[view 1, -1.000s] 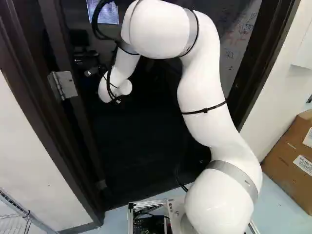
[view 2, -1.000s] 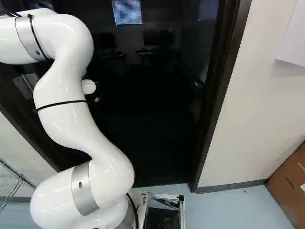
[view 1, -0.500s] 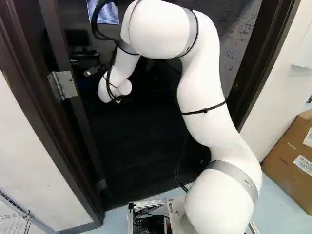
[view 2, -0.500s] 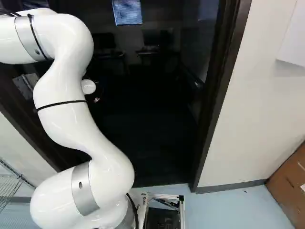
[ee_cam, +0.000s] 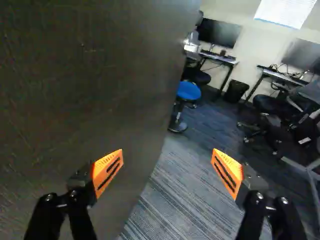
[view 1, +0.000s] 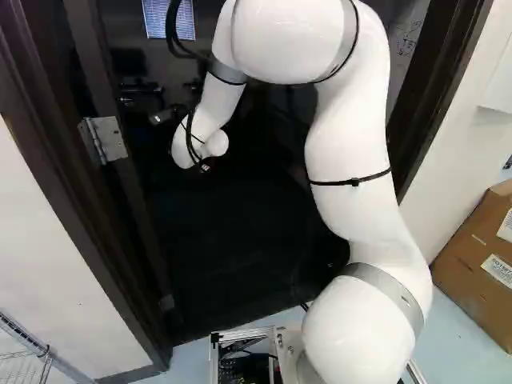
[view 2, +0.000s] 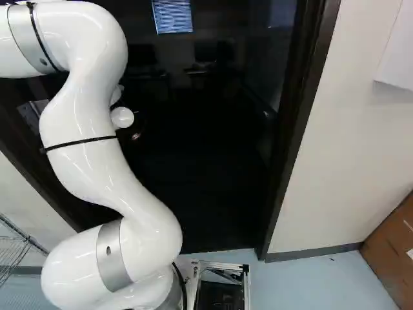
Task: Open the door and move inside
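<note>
— What's around us?
— A dark doorframe (view 2: pixel 300 110) rims the opening, with a cardboard box (view 1: pixel 472 256) out to the right and a wire rack (view 1: pixel 24 364) near, at the left. The white arm (view 1: pixel 348 152) crosses in front of the opening.
— And inside the room?
— Patterned carpet (ee_cam: pixel 175 190), then a blue stool (ee_cam: pixel 188 91) just past the door's edge. Farther on, two tabletops, one (ee_cam: pixel 220 58) and another (ee_cam: pixel 287 77), carry monitors; a black bin (ee_cam: pixel 236 92) stands between them. Dark chairs (ee_cam: pixel 270 104) stand on the floor in there too, so they're in the way on that side.
— What's hard to see?
— In both base views the room is mostly black, and the arm hides part of it. Something shiny by the door's far edge is too small to name. The pincer (ee_cam: pixel 168 167) is lost in the dark there as well, but the wrist view shows it: spread wide, orange pads (ee_cam: pixel 108 170) well apart, gripping nothing.
— And the door (ee_cam: pixel 85 90) itself?
— Ajar at least, on the left of the opening. It's a dark, flat panel, big and close behind one pad, and its edge runs down between the two fingers as seen from the wrist. A metal hinge (view 1: pixel 104 140) shows at the left of the left base view.
</note>
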Controlling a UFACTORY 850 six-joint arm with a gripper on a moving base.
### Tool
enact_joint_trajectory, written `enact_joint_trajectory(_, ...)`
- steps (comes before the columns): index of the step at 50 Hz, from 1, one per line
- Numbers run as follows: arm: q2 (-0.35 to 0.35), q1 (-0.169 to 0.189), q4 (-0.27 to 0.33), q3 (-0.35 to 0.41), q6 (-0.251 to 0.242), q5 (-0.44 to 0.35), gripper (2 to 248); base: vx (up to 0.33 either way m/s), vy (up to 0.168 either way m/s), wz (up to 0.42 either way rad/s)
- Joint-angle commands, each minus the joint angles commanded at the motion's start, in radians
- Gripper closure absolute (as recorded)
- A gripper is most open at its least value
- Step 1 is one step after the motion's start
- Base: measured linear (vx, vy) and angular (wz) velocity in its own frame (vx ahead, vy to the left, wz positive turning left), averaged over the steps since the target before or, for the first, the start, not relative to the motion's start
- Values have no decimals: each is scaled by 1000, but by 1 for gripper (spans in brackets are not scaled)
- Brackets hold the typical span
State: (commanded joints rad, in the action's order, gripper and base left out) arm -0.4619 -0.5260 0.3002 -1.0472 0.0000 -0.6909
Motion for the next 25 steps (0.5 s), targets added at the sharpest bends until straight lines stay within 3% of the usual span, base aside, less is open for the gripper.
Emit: enact_joint_trajectory(25,101,46,-54,126,0,0,3,0,0,0)
